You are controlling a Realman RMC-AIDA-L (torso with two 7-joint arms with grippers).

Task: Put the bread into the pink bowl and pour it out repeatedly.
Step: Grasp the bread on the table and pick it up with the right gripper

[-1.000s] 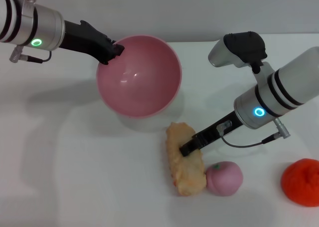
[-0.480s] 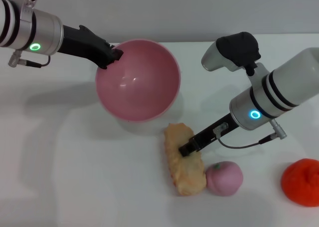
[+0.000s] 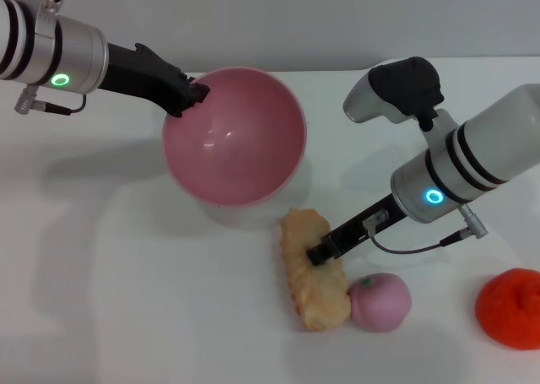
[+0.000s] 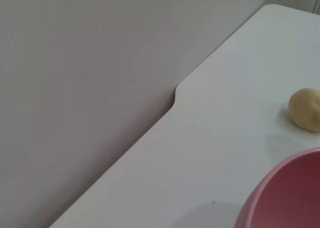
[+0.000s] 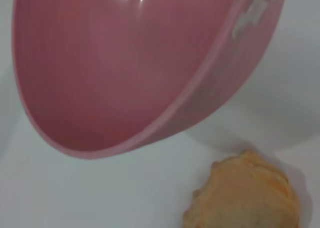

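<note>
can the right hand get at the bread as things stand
Probably yes: the right hand is already down on the bread, which lies on the table outside the pink bowl, nothing covering it.

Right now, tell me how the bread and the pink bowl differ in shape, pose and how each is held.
The bread is long, ridged and tan; the pink bowl is round, smooth and glossy. The bread lies flat on the table; the bowl is tipped, its opening turned toward the bread. The right gripper meets the bread at its middle; the left gripper holds the bowl by its far rim. Each has one gripper on it.
</note>
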